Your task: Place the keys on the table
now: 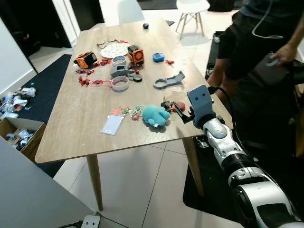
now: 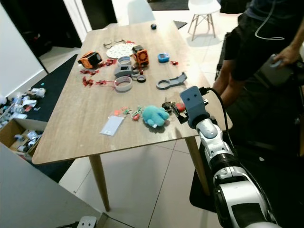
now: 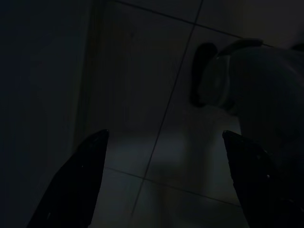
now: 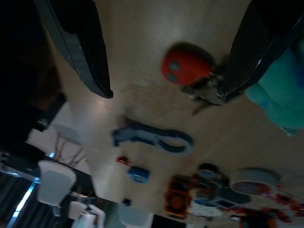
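Silver links of the right arm rise from the near edge of the head views toward the right gripper [image 1: 184, 113], which hangs low over the wooden table [image 1: 71, 128]. Its two black fingers [image 4: 80, 42] stand spread wide, pinching nothing. The keys [image 4: 204, 88], a small dark metal bunch tied to a round red fob [image 4: 183, 66], lie flat on the wood just beside the blue plush toy [image 1: 156, 115], on the side of it toward the right arm and a little farther from the robot. One finger's tip sits right at the bunch, and I cannot tell whether it touches.

By my reading the keys are already set down, so the step in hand is the release and withdrawal. To do it well, keep the fingers spread and lift straight up before pulling back, so no fingertip snags the ring and drags it toward the table edge nearby.

From the right wrist view comes what the head views blur: the gap between the fingers, with the fob lying inside it. Beyond the plush toy the head views show the grey wrench-shaped part [image 1: 168, 80], and a person [image 1: 256, 42] standing beyond the table's right side. Dark tiled floor sits between the parted fingers of the idle left gripper [image 3: 164, 180] in its own wrist view.
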Available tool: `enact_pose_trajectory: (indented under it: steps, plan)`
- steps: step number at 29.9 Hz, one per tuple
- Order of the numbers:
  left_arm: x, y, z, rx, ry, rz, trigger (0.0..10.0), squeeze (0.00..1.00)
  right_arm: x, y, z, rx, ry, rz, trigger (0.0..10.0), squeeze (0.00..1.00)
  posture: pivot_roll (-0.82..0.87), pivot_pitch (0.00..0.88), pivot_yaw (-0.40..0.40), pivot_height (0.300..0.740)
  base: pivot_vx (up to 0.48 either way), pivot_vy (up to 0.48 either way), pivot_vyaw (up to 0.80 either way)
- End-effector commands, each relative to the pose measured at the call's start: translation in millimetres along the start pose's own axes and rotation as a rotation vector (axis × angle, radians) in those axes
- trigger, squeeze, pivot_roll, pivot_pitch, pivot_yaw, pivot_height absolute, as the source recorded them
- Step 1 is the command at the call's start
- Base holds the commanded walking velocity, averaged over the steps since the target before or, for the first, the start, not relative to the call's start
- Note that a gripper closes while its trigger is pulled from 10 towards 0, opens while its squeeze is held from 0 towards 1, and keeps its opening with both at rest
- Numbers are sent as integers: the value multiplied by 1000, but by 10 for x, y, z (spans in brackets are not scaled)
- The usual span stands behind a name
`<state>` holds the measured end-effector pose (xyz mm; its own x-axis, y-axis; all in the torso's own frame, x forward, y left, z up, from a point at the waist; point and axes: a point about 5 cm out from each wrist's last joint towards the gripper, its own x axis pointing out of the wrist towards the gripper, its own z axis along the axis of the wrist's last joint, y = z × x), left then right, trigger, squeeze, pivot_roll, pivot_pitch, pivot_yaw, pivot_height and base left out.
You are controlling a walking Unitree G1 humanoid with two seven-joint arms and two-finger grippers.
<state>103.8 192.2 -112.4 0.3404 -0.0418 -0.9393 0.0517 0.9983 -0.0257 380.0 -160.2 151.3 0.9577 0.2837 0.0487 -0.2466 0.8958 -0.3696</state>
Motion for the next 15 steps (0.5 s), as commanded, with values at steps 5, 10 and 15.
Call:
enact_pose_trajectory:
  steps: [5,10,15]
  plan:
    - [-7,23,-22,4,8,-5,10000,0,1,26,22,16,-16,20,10000,0,-107,82,92,740,0,0,788]
    - [-7,22,-28,-1,7,-3,10000,0,-1,32,18,16,-16,20,10000,0,-108,79,92,740,0,0,788]
    - [-8,22,-32,-5,6,-2,10000,0,3,31,34,22,-26,19,10000,0,-105,77,92,740,0,0,784]
